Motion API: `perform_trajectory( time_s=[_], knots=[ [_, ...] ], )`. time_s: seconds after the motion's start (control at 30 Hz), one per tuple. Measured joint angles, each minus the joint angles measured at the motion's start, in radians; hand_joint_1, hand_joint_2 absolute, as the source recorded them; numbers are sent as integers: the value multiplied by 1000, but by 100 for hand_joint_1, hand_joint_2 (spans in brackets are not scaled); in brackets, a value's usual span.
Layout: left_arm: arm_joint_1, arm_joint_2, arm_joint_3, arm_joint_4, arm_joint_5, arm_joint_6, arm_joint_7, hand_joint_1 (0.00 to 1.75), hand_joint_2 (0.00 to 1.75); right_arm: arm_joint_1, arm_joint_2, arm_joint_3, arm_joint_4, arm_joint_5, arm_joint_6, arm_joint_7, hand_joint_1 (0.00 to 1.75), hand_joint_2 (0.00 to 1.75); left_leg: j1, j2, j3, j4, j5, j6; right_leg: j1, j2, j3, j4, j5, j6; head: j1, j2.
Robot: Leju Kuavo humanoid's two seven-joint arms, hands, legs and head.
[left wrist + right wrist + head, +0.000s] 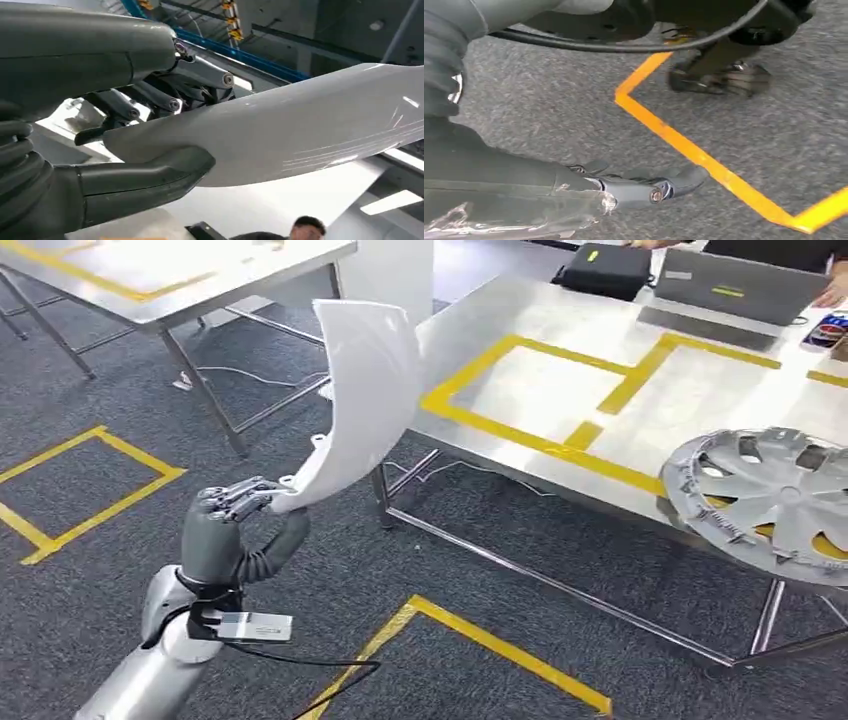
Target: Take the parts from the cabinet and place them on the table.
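A: Where is the part?

B: The white curved panel (368,390) is in the left hand (235,515), held by its lower end. It rises from the hand and leans toward the steel table (540,395), its top close to the table's near corner, still over the carpet (120,540).

A: How does the hand hold it?

B: In the left wrist view the thick thumb (150,175) presses on one face of the panel (300,130) and the darker fingers (165,95) fold over the other, so the edge is pinched between them.

A: And the other hand?

B: The right hand (624,187) hangs above the grey carpet (549,110) near a line of yellow tape (694,152). Its fingers reach out fairly straight with nothing between them.

A: What is on the table?

B: Yellow tape boxes (560,390) mark the top. A silver wheel cover (770,500) lies at the right, partly over the near edge. At the far side sit a black bag (605,270) and a grey laptop (730,285), with a person's hand (832,290) beside it.

A: Anything between the panel and the table?

B: Only the table's edge and its leg (382,490) just behind the panel. A second steel table (180,280) stands to the left, across the carpet.
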Motion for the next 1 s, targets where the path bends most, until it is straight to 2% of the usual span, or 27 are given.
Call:
perform_trajectory(
  time_s=[0.03, 0.07, 0.1, 0.17, 0.2, 0.23, 0.27, 0.3, 0.33, 0.37, 0.4, 0.43, 0.47, 0.5, 0.53, 0.6, 0.63, 0.67, 0.7, 0.73, 0.77, 0.83, 0.87, 0.9, 0.93, 0.97, 1.0],
  knots=[
    [1, 0, -1, 2, 2, -6, -1, 175, 175, -4, 0, 2, 1, 2, 0, -2, 0, 175, -5, 5, 12, -2, -18, -7, 4, -13, 8, 1, 2, -16, -2, 0],
    [-5, 1, -2, 4, 3, -12, -1, 175, 175, -6, 0, 3, 1, 5, 2, -6, 0, 175, -3, 13, 21, -10, -31, -15, 8, 9, 23, 3, -1, -23, -10, 0],
    [-11, 0, -5, 5, 2, -18, -1, 175, 175, -9, 0, 6, 1, 10, 2, -9, 0, 175, 2, 17, 37, -4, -24, -25, 8, 20, 25, -2, -8, -32, -10, 0],
    [-34, -3, -10, 11, -2, -32, 9, 175, 175, -17, -1, 8, 1, 19, 2, -17, 0, 175, 7, 11, 29, 25, -14, -33, 5, 45, 48, -6, -18, -45, -9, 0],
    [-45, -4, -14, 19, -9, -35, 14, 175, 175, -18, -2, 8, 1, 24, 0, -21, 0, 175, 8, -11, 2, 78, -3, -34, 5, 50, 58, -8, -25, -54, -9, 0],
    [-52, -5, -17, 26, -12, -35, 21, 175, 175, -19, -3, 8, 1, 30, 0, -22, 0, 175, 8, -22, -43, 145, -15, -35, 5, 59, 66, -9, -34, -59, -11, 0],
    [-58, -5, -18, 37, -23, -35, 28, 175, 175, -23, -3, 10, 1, 33, -2, -23, 0, 175, 8, -28, -95, 212, -46, -37, 5, 70, 75, -9, -43, -61, -15, 0],
    [-60, -5, -21, 44, -30, -35, 33, 175, 175, -23, -3, 11, 1, 37, -2, -22, 0, 175, 8, -33, -146, 265, -91, -38, 6, 82, 86, -9, -53, -63, -13, 0],
    [-62, -5, -26, 62, -39, -34, 43, 175, 175, -22, -3, 14, 1, 44, -2, -22, 0, 175, 7, -36, -183, 293, -127, -37, 6, 94, 98, -9, -63, -64, -15, 0],
    [-66, -5, -26, 70, -41, -34, 47, 175, 175, -20, -3, 16, 1, 49, -2, -20, 0, 175, 5, -36, -208, 290, -137, -33, 6, 106, 113, -9, -74, -63, -14, 0],
    [-74, -5, -27, 78, -44, -34, 50, 175, 175, -17, -3, 17, 1, 52, -1, -17, 0, 175, 5, -37, -218, 266, -123, -30, 6, 117, 128, -9, -85, -63, -15, 0],
    [-83, -5, -29, 94, -47, -34, 55, 175, 175, -14, -2, 19, 1, 55, 0, -16, 0, 175, 4, -38, -216, 221, -95, -27, 6, 126, 145, -9, -96, -62, -14, 0],
    [-91, -5, -31, 105, -51, -34, 59, 175, 175, -13, -1, 23, 1, 56, 0, -14, 0, 175, 2, -41, -207, 156, -34, -22, 5, 137, 162, -10, -109, -60, -14, 0],
    [-97, -5, -32, 115, -55, -33, 64, 175, 175, -11, 0, 25, 1, 56, 0, -13, 0, 175, 1, -54, -199, 86, 61, -18, 4, 145, 169, -12, -121, -55, -15, 0],
    [-102, -5, -33, 129, -60, -31, 69, 175, 175, -12, 0, 25, 4, 56, 0, -10, 0, 175, 1, -76, -205, 18, 140, -14, 7, 154, 183, -6, -132, -49, -16, 0],
    [-106, -7, -38, 140, -67, -31, 85, 175, 175, -11, 0, 26, 4, 58, -1, -4, 0, 175, -4, -75, -187, 6, 141, -9, 5, 168, 188, -35, -148, -36, -15, 0],
    [-115, -10, -41, 143, -66, -29, 95, 175, 175, -8, 0, 26, 4, 59, -2, -5, 0, 175, -3, -73, -181, -5, 138, -2, 6, 168, 207, -28, -137, -27, -15, 0],
    [-126, -16, -42, 148, -65, -28, 102, 175, 175, -7, 0, 26, 4, 61, -2, -5, 0, 175, -1, -67, -167, -6, 138, 7, 8, 167, 220, -47, -145, -23, -14, 0],
    [-135, -20, -43, 151, -66, -27, 106, 175, 175, -8, -2, 26, 4, 62, -3, -5, 0, 175, 3, -63, -149, -8, 133, 12, 9, 142, 219, -38, -153, -15, -14, 0],
    [-140, -22, -44, 157, -67, -26, 107, 175, 175, -12, -2, 26, 4, 63, -5, -5, 0, 175, 2, -59, -137, -8, 124, 18, 11, 105, 200, 8, -155, -9, -9, 0],
    [-143, -22, -45, 162, -68, -26, 108, 175, 175, -16, -2, 26, 4, 64, -5, -5, 0, 175, 1, -55, -128, -8, 115, 20, 8, 86, 154, 83, -166, -5, -10, 0],
    [-144, -22, -47, 175, -68, -26, 111, 175, 175, -17, -2, 29, 4, 66, -4, -5, 0, 175, 1, -48, -109, -8, 94, 21, 6, 72, 60, 209, -217, -1, -10, 0],
    [-145, -23, -48, 182, -67, -26, 116, 175, 175, -14, -2, 31, 4, 67, -4, -5, 0, 175, 1, -46, -95, -8, 81, 22, 6, 70, 24, 238, -237, 2, -10, 0],
    [-149, -24, -48, 192, -67, -25, 128, 175, 175, -10, -2, 31, 4, 69, -4, -8, 0, 175, 1, -46, -78, -8, 69, 21, 5, 70, 12, 221, -224, 5, -10, 0],
    [-156, -24, -48, 203, -66, -24, 135, 175, 175, -9, -2, 31, 4, 72, -4, -8, 0, 175, 1, -46, -61, -8, 57, 20, 5, 70, 18, 173, -188, 5, -10, 0],
    [-166, -24, -48, 215, -66, -23, 144, 175, 175, -9, -2, 32, 4, 75, -4, -9, 0, 175, 2, -45, -42, -8, 45, 18, 5, 68, 36, 100, -135, 5, -10, 0],
    [-178, -26, -47, 233, -66, -22, 151, 175, 175, -9, -2, 32, 4, 79, -4, -9, 0, 175, 2, -43, -26, -9, 32, 16, 5, 62, 56, 20, -66, 5, -10, 0]
  ],
)
